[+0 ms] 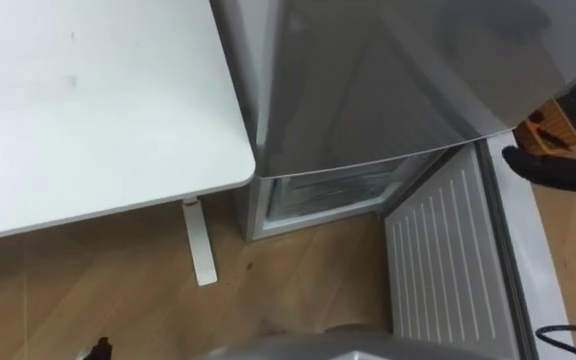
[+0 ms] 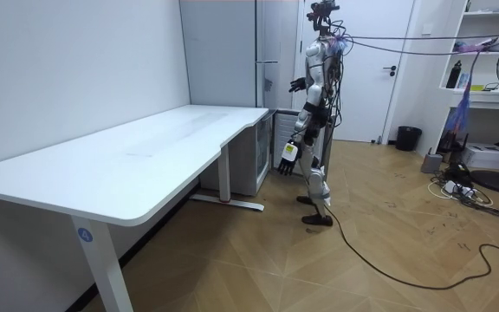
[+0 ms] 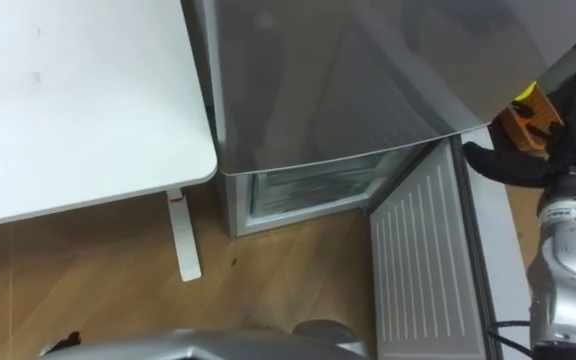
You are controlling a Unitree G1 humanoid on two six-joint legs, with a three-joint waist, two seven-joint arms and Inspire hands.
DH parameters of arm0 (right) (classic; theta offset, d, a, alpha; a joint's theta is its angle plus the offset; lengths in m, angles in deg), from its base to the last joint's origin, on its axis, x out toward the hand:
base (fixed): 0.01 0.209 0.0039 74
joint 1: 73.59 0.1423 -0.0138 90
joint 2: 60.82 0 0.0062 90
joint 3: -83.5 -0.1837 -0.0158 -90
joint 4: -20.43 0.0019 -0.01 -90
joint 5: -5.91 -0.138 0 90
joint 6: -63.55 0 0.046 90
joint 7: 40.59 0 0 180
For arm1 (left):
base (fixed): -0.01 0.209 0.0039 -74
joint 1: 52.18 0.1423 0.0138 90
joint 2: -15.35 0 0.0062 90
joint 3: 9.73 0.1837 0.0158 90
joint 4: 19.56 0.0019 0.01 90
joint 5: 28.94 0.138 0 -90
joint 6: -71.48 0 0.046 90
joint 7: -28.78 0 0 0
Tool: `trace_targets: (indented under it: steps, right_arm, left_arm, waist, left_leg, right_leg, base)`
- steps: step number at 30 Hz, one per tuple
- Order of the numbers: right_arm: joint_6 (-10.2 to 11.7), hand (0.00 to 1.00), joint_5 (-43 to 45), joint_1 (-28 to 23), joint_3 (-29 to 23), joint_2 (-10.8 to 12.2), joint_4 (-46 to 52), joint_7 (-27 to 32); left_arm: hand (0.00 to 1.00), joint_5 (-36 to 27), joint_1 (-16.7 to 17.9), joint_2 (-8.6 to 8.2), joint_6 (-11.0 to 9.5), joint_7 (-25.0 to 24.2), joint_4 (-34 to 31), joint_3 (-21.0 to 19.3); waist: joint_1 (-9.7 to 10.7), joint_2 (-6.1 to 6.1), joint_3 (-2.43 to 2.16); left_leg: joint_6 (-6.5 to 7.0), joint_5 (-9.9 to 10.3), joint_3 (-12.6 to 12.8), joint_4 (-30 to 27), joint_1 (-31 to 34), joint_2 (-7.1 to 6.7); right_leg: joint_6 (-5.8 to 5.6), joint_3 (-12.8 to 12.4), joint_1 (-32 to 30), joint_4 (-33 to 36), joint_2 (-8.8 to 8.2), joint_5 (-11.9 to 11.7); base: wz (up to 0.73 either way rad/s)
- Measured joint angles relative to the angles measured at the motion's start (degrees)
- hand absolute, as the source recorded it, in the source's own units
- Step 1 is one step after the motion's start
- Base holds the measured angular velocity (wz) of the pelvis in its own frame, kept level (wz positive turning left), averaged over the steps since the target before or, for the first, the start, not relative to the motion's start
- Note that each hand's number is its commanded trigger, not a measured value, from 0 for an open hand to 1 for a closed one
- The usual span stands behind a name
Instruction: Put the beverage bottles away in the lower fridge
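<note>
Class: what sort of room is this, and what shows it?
Likely an office or lab room: a long white desk, a tall grey fridge with its lower door open, and shelves.

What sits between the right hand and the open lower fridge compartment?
The open lower door, ribbed white inner side showing, lies between the right hand and the lower compartment. Nothing is in the hand. Seen in both eye views.

2 eye views: from the head, steeply down, close over fridge [image 1: 368,90] and desk [image 1: 88,100].
Room view: far off, along the desk toward the fridge.
Shared: fridge, desk corner.
</note>
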State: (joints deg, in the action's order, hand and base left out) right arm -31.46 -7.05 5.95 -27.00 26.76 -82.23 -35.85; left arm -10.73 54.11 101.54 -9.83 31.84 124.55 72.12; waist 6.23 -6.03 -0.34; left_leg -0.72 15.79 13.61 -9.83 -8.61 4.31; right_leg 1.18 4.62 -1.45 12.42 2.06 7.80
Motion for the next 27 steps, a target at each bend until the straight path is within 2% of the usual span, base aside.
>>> trace_targets:
  steps: [3,5,10,16,23,27]
  right_arm:
    - [-0.1,0.00,-3.3,0.4,-5.2,-0.3,-5.0,2.3]
    - [-0.2,0.00,-4.0,0.4,-6.9,-0.4,-7.7,4.3]
    - [-1.4,0.00,-7.1,2.3,-7.9,-2.2,-18.9,7.9]
    - [-2.6,0.00,-11.3,2.6,-7.9,-2.2,-27.4,7.5]
    - [-2.7,0.00,-15.1,4.2,-7.8,-2.2,-35.7,6.4]
    - [-2.7,0.00,-15.8,5.0,-7.7,-2.2,-39.8,6.1]
  left_arm:
    - [0.00,0.5,0.6,0.00,0.2,0.1,-0.6,-2.4]
    - [0.00,1.8,1.3,0.10,0.8,0.3,-1.4,-3.0]
    - [0.00,4.0,1.2,0.53,2.1,0.7,-1.4,-3.5]
    - [0.00,4.0,0.9,0.82,2.5,0.4,-1.4,-3.7]
    - [0.00,5.3,0.7,0.29,3.2,0.1,-1.3,-3.7]
    - [0.00,7.4,0.5,-0.08,3.5,-0.5,-1.3,-3.7]
  waist:
    - [0.3,-0.63,0.04]
    - [0.6,-0.88,0.08]
    - [1.5,-1.58,0.20]
    - [1.7,-0.58,0.23]
    - [1.4,0.44,0.36]
    - [1.2,0.64,0.40]
  left_leg:
    - [0.00,0.0,0.0,0.0,0.1,-0.02]
    - [0.00,0.0,0.0,0.1,0.1,-0.01]
    - [0.00,0.0,0.0,0.1,-0.1,-0.02]
    - [0.00,0.0,0.1,0.3,-0.7,0.01]
    - [0.00,0.0,0.1,0.3,-0.6,-0.03]
    - [0.00,0.0,0.1,0.3,-0.5,-0.02]
  right_leg:
    - [-0.01,0.1,-0.1,0.0,-0.02,0.0]
    - [-0.01,0.1,0.0,-0.1,0.07,0.0]
    - [0.00,0.1,0.3,-0.5,0.14,-0.2]
    - [0.00,-0.1,0.9,-0.9,0.26,-0.5]
    - [-0.05,-0.5,0.7,-0.8,0.08,-0.4]
    - [0.00,-0.6,0.4,-0.7,0.09,-0.4]
  base:
    - [0.00]
    - [0.00]
    - [0.00]
    - [0.00]
    - [0.00]
    - [0.00]
